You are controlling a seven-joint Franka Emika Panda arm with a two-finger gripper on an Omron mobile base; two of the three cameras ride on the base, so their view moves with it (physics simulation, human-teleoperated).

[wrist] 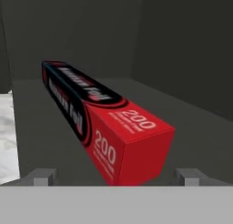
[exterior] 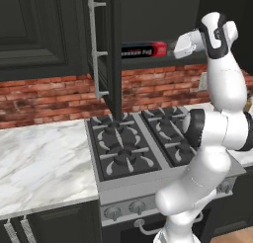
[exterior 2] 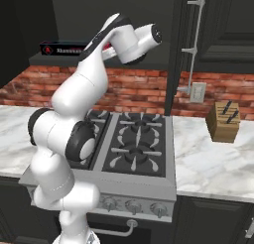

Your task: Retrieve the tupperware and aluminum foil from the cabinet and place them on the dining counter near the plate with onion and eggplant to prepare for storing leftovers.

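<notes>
Aluminum foil [wrist: 98,123] lies lengthwise on the cabinet [exterior: 106,49] shelf w/ red end outward, so fingers [wrist: 116,176] sit spread wide either side of that end, gripping nothing yet.

Long black aluminum foil box with red end [exterior 2: 62,49]: right part hidden behind the white arm in right base view. Pale lettering [exterior: 133,52] too small to read in left base view.
</notes>
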